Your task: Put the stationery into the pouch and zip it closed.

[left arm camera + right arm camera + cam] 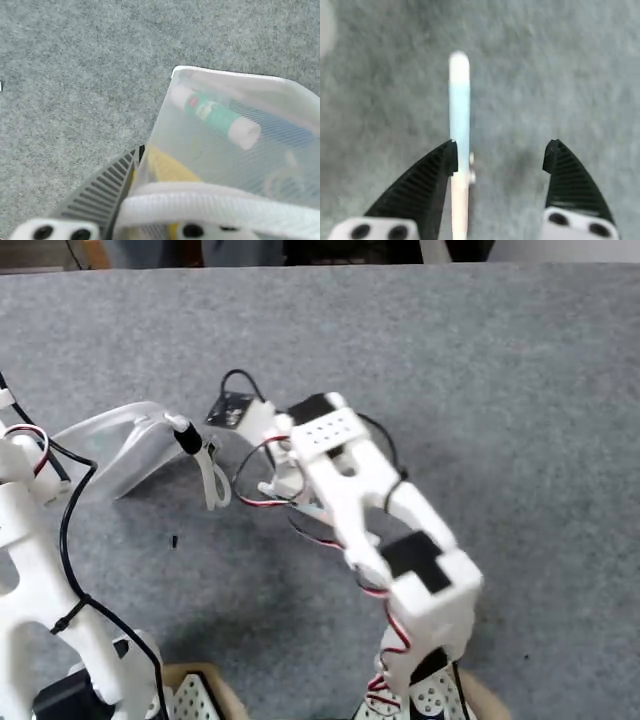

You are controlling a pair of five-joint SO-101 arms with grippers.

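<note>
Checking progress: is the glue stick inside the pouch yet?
Inside: the glue stick shows through the translucent wall of the pouch.

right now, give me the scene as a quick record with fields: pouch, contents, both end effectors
pouch: see-through, one edge clamped
inside pouch: glue stick; yellow item, too blurred to name
left end effector: shut on the pouch
right end effector: open, over the grey table
between its jaws: thin blue-and-white item, close to one jaw, not gripped
zip: cannot tell
</note>
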